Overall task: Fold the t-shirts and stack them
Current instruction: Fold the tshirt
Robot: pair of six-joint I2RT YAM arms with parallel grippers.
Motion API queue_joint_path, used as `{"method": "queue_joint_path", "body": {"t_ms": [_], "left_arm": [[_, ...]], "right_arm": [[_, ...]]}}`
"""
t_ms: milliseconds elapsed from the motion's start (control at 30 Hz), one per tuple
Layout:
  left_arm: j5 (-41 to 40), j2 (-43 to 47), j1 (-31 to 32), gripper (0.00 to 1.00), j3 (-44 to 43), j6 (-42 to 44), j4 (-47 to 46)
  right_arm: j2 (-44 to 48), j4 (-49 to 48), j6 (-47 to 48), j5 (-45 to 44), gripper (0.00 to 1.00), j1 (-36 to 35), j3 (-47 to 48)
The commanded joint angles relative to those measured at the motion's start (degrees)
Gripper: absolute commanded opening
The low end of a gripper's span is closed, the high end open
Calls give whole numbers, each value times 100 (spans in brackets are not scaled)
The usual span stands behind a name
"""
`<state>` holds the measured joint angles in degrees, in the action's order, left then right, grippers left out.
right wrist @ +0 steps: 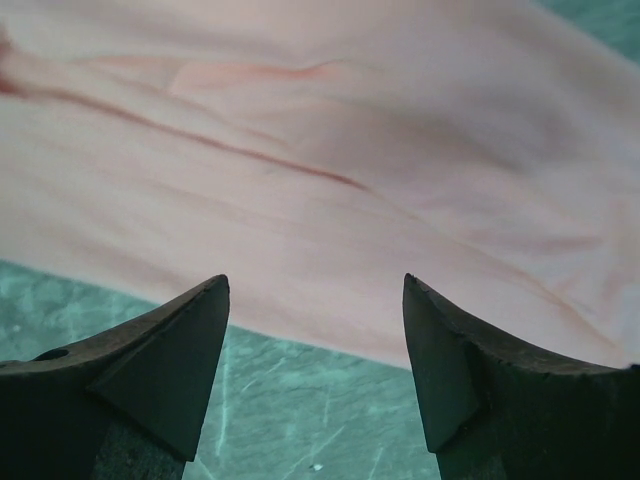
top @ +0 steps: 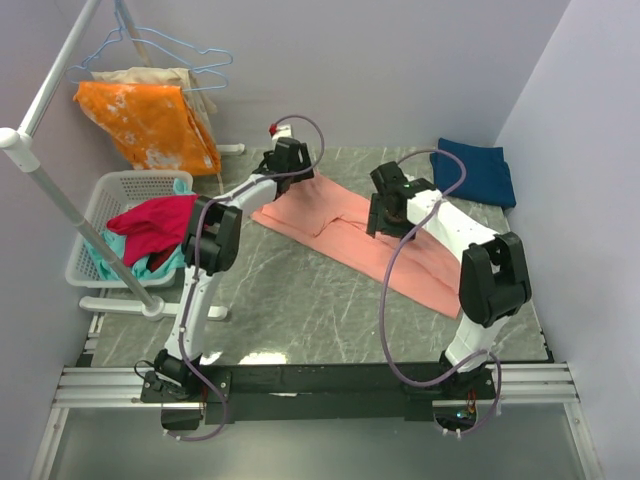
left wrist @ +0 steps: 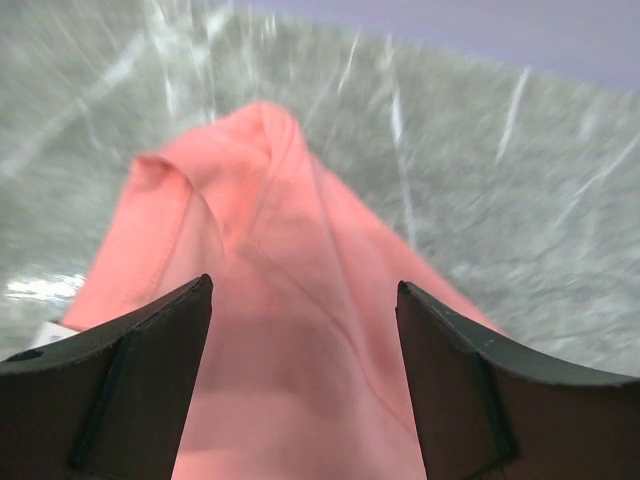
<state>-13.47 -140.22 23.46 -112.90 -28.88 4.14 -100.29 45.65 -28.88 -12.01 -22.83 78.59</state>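
The salmon-pink t-shirt lies folded into a long strip, running diagonally across the middle of the grey marbled table. It fills the lower middle of the left wrist view and most of the right wrist view. The dark navy blue t-shirt lies folded at the far right corner. My left gripper is open and empty just over the strip's far left end. My right gripper is open and empty over the strip's middle, above its near edge.
A white laundry basket at the left holds a magenta-red garment and teal cloth. An orange white-blotched cloth hangs on a rack with blue hangers at the back left. A white rail slants along the left side.
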Motion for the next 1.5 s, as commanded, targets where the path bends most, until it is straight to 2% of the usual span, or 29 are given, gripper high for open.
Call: {"method": "queue_joint_path", "body": {"t_ms": [0, 67, 267, 367, 500, 600, 733, 900, 1133, 1333, 1467], "left_arm": [[-473, 978, 44, 80, -127, 137, -248], [-472, 1102, 79, 80, -136, 207, -81], [-68, 1225, 123, 81, -619, 33, 1316], [108, 1515, 123, 80, -269, -38, 1563], [240, 2138, 123, 80, 609, -21, 1414], [310, 2393, 123, 80, 874, -21, 1484], [205, 2614, 123, 80, 1033, -12, 1669], [-32, 2825, 123, 80, 1086, 58, 1923], [-348, 2939, 115, 80, 1042, 41, 2363], [-296, 3062, 53, 81, 1279, -21, 2433], [-243, 2879, 9, 80, 1183, -82, 2670]], "right_arm": [[159, 128, 102, -600, 77, 358, -150], [54, 269, 233, -679, 76, 411, -238], [-209, 304, 208, -443, 75, 534, -502], [-263, 199, 217, -223, 75, 534, -695], [-351, 50, 208, 93, 77, 543, -924], [-474, 6, 190, 383, 82, 543, -977], [-500, -38, 146, 612, 82, 411, -1170], [-509, 5, -29, 718, 82, -185, -1337], [-772, 6, -740, 963, 81, -1195, -1153], [-1440, 111, -961, 1297, 79, -1934, -109], [-1704, 462, -970, 1201, 79, -2261, 779]]}}
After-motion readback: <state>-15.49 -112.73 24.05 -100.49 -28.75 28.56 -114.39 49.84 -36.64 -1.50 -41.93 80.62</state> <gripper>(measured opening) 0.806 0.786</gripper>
